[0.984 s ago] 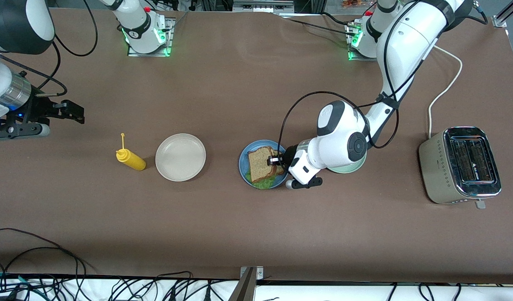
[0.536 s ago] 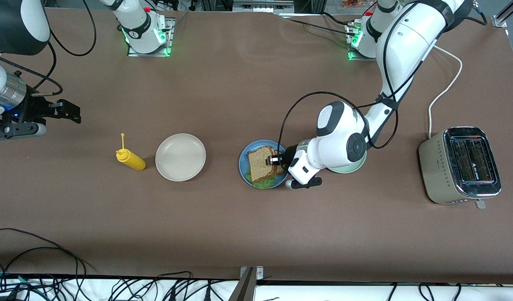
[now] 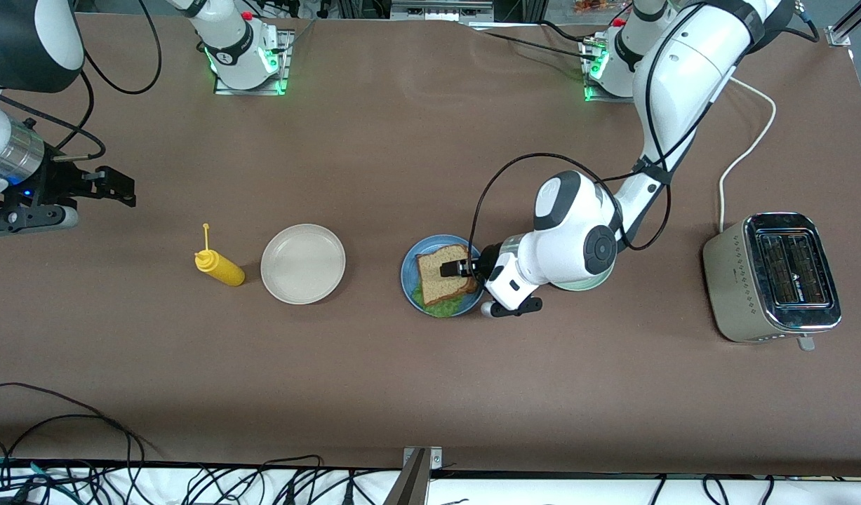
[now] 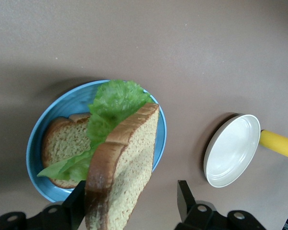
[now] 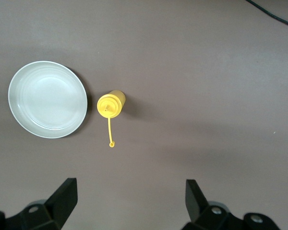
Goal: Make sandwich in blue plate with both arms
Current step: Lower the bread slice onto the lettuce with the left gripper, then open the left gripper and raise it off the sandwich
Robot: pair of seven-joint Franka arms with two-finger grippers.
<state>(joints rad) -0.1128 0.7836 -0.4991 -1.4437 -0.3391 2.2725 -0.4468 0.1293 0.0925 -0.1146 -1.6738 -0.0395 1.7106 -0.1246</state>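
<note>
The blue plate (image 3: 409, 275) sits mid-table and holds a lower bread slice (image 4: 62, 139) with a green lettuce leaf (image 4: 116, 101) on it. A second bread slice (image 3: 441, 272) lies tilted on the lettuce; in the left wrist view this top slice (image 4: 127, 167) leans against one finger (image 4: 77, 206). My left gripper (image 3: 461, 275) is low over the plate's edge with its jaws spread wide around the slice and not clamping it; it also shows in the left wrist view (image 4: 132, 203). My right gripper (image 3: 114, 188) waits open and empty over bare table at the right arm's end, and shows in the right wrist view (image 5: 129, 196).
A beige plate (image 3: 303, 264) and a yellow squeeze bottle (image 3: 221, 268) stand beside the blue plate toward the right arm's end. A pale green plate (image 3: 586, 285) lies mostly hidden under the left arm. A toaster (image 3: 774, 277) stands at the left arm's end.
My left gripper's fingers have spread apart and let go of the top slice, which now rests on the lettuce. My right gripper drew back a little toward its end of the table.
</note>
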